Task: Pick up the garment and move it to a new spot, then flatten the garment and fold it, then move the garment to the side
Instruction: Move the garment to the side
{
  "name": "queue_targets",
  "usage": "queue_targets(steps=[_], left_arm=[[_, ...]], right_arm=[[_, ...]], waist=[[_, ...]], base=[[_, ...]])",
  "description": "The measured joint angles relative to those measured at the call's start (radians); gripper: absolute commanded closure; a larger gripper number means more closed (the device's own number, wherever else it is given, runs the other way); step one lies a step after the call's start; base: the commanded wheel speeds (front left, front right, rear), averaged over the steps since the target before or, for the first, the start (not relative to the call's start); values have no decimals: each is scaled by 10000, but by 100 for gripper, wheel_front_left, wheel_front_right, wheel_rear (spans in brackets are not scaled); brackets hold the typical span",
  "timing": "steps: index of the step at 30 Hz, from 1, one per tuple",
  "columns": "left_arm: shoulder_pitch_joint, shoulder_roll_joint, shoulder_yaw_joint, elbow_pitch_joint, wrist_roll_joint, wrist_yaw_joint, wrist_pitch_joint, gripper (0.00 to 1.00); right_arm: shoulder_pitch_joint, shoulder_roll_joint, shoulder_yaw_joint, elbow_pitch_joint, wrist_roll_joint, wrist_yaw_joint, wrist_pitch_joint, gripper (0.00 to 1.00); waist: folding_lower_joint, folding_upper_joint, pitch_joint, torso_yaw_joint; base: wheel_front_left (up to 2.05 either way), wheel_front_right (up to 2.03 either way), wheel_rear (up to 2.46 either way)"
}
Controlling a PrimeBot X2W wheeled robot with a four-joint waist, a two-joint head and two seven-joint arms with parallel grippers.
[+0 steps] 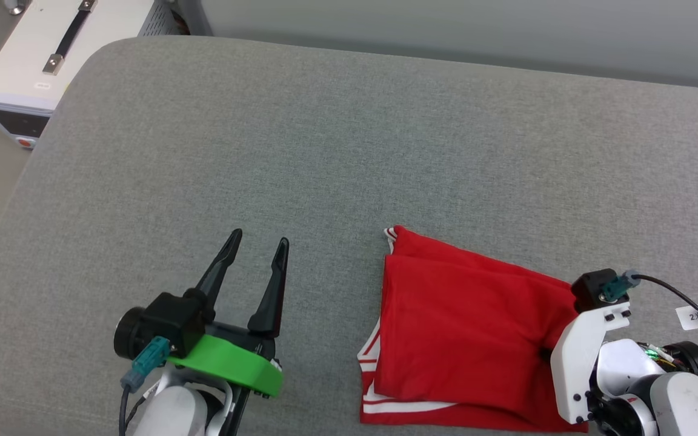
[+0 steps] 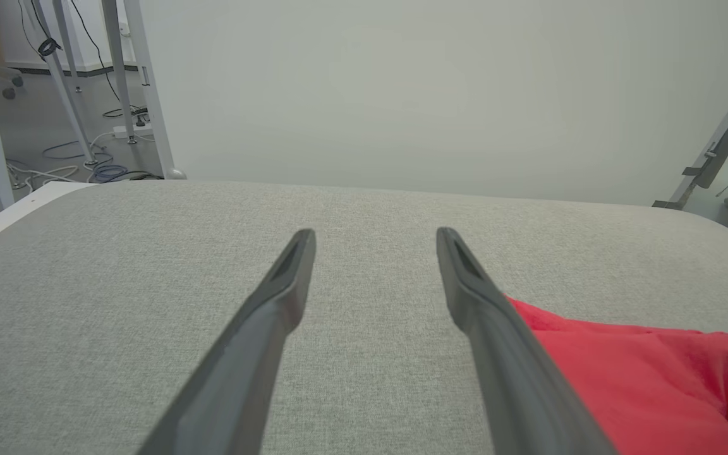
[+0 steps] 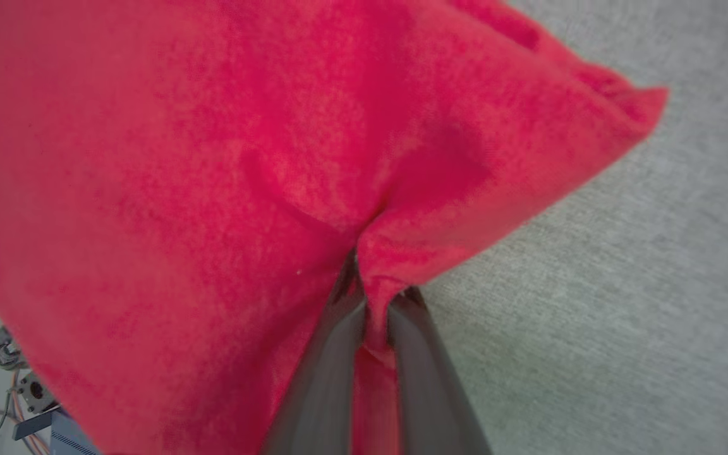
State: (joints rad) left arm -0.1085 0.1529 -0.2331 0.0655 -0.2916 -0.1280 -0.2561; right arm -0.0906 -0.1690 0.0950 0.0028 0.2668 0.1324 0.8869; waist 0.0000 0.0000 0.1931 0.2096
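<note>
The garment (image 1: 458, 327) is a folded red shirt with red-white striped trim along its left and near edges. It lies on the grey cushioned surface (image 1: 325, 151) at the near right. My right gripper (image 3: 373, 287) is shut on a pinch of the garment (image 3: 212, 158), red cloth bunched between its two dark fingers. In the head view that gripper's wrist (image 1: 597, 339) stands at the garment's right edge, its fingers hidden under the mount. My left gripper (image 1: 262, 242) hovers open left of the garment, nothing between its fingers (image 2: 275, 303). The garment's red edge (image 2: 642, 373) lies beside its right finger.
A white equipment box (image 1: 52, 54) with a black handle stands off the surface's far left corner. A pale wall (image 2: 402, 95) runs behind the far edge. Table legs and cables (image 2: 86, 158) lie on the floor at far left. Bare grey surface stretches ahead and left.
</note>
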Motion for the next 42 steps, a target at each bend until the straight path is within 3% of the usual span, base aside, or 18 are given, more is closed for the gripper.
queue_targets(steps=[6, 16, 26, 33, 42], left_arm=[[28, 44, -150, 6, -6, 0, 0, 0], [-38, 148, -633, -201, -2, 0, 0, 0], [-1406, 644, -1599, -627, 284, 0, 0, 0], [-2125, 918, -2057, -1166, 522, 0, 0, 0], [-2603, 1333, -2372, -1816, 709, 0, 0, 0]], right_arm=[[-205, -1310, 915, -276, -219, 0, -577, 100], [-1217, -4974, 2481, -966, -422, 0, -915, 100], [-2665, -7662, 3041, -412, -527, 0, -2263, 100], [-3345, -7891, 2341, 888, -918, 0, -3591, 100], [-4451, -7344, 1294, 3070, -1916, 2, -5160, 100]], waist=[[0, 0, -206, -389], [0, 0, -102, -1520], [1, 0, 1123, -2585], [1, 0, 2197, -3259], [2, 0, 3500, -4115]], base=[[0, 0, 0], [0, 0, 0], [0, 0, 0], [0, 0, 0], [0, 0, 0]])
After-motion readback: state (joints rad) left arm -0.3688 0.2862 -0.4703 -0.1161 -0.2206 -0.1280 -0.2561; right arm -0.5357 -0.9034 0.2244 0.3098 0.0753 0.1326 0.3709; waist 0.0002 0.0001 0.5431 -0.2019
